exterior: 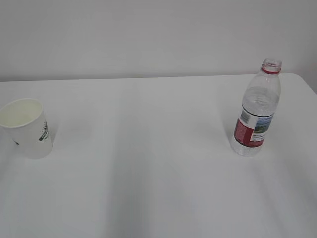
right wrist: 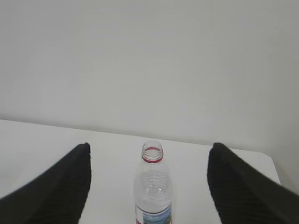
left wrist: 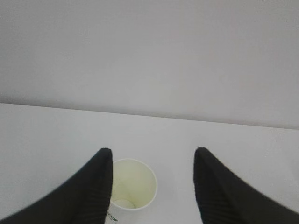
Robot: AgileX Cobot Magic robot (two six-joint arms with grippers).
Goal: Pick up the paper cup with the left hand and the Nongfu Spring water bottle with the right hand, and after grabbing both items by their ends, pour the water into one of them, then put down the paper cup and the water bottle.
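- The paper cup (exterior: 26,128) is seen standing upright on the white tabletop (exterior: 148,173) at the far left of the exterior view, its mouth open and nothing held around it.
- The Nongfu Spring water bottle (exterior: 257,111) is seen upright at the right, well apart from the cup; no cap is visible above the red neck ring, and the water (exterior: 246,147) appears to fill only the lower part, though the level is hard to read.
- Neither arm is visible in the exterior view.
- The left hand (left wrist: 153,151) is shown spread in the left wrist view, with the cup low in the gap and closer to the left finger (left wrist: 96,186); nothing is gripped.
- The right hand (right wrist: 149,145) is shown spread wide in the right wrist view, with the bottle roughly centred between the fingers and not touched.
- A risk is judged on the cup side — because the cup sits off-centre in the gap, the nearer finger could strike the rim first and tip or push the light cup.
- A second risk is judged for the bottle — with the neck open, a hard squeeze on the thin ribbed wall or a knock could spill water before pouring is begun.
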